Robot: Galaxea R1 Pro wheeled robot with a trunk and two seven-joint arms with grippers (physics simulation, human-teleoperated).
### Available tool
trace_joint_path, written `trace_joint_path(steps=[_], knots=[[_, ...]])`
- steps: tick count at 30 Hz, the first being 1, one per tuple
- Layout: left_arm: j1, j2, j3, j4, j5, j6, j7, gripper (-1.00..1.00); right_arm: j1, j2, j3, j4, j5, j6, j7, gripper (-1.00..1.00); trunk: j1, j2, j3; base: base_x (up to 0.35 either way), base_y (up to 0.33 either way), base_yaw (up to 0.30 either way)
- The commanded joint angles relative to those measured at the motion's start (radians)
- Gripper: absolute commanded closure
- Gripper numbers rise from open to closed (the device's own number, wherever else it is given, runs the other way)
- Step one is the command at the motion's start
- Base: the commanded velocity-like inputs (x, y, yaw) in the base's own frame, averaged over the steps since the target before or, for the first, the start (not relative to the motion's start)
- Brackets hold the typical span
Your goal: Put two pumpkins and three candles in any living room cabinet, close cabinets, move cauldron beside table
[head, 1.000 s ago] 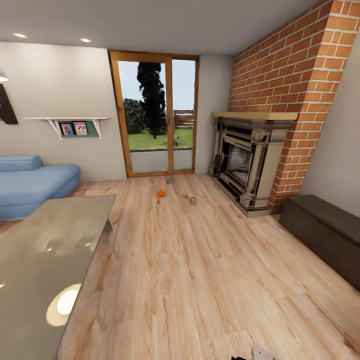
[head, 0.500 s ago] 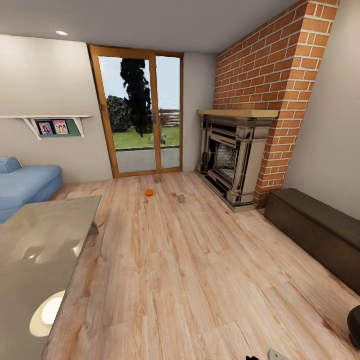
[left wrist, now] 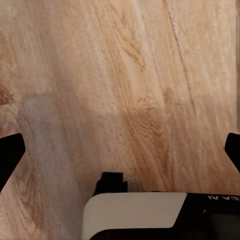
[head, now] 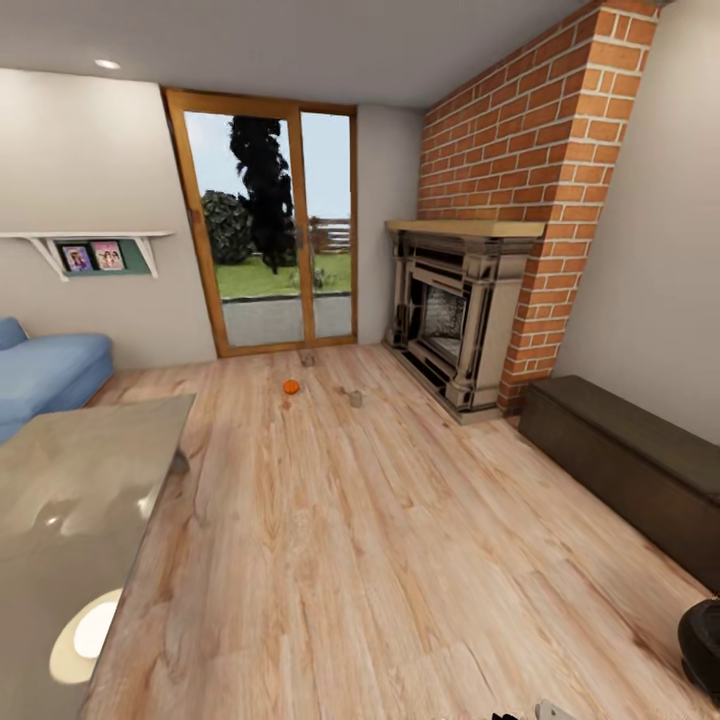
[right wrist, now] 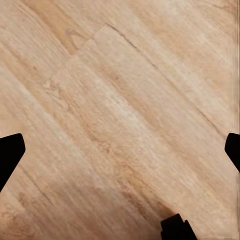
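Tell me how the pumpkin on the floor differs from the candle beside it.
The pumpkin is bright orange; the candle is dull tan-grey. The pumpkin looks round, the candle a stubby upright cylinder. The pumpkin lies nearer the glass door, the candle nearer the fireplace. Both are small and sit apart on the wooden floor.

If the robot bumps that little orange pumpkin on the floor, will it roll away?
Probably. The pumpkin looks round and sits on smooth bare floor with nothing touching it, so a nudge could send it rolling. It looks small, so likely light. Its ribs might slow it a bit.
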Motion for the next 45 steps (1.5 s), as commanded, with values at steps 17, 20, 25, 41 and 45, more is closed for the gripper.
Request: trace_joint_path(steps=[17,20,25,41,45], knots=[[0.0,0.001,-0.001,0.001,-0.004,-0.017,0.0,-1.0,0.0,-0.002,-0.056,0.001,0.0,0.005,0.0,-1.0,-0.019,0.035,-0.001,0.005,0.0,-0.224],[0.0,0.001,-0.001,0.003,-0.004,-0.026,0.0,-1.0,0.0,-0.002,-0.058,0.001,0.0,0.003,0.0,-1.0,-0.019,0.035,-0.004,0.157,0.0,-0.228],[0.0,0.002,-0.001,0.007,-0.006,-0.042,0.0,-1.0,0.0,-0.002,-0.058,0.001,0.0,0.0,-0.001,-1.0,-0.019,0.035,-0.009,0.291,0.0,-0.237],[0.0,0.008,-0.001,0.008,-0.006,-0.044,0.0,-1.0,0.0,-0.002,-0.058,0.0,0.0,-0.005,-0.001,-1.0,-0.019,0.035,-0.014,0.326,0.0,-0.152],[0.0,0.008,-0.001,0.008,-0.006,-0.044,0.0,-1.0,0.0,-0.002,-0.058,0.0,0.0,-0.004,-0.002,-1.0,-0.019,0.035,-0.014,0.328,0.0,-0.273]])
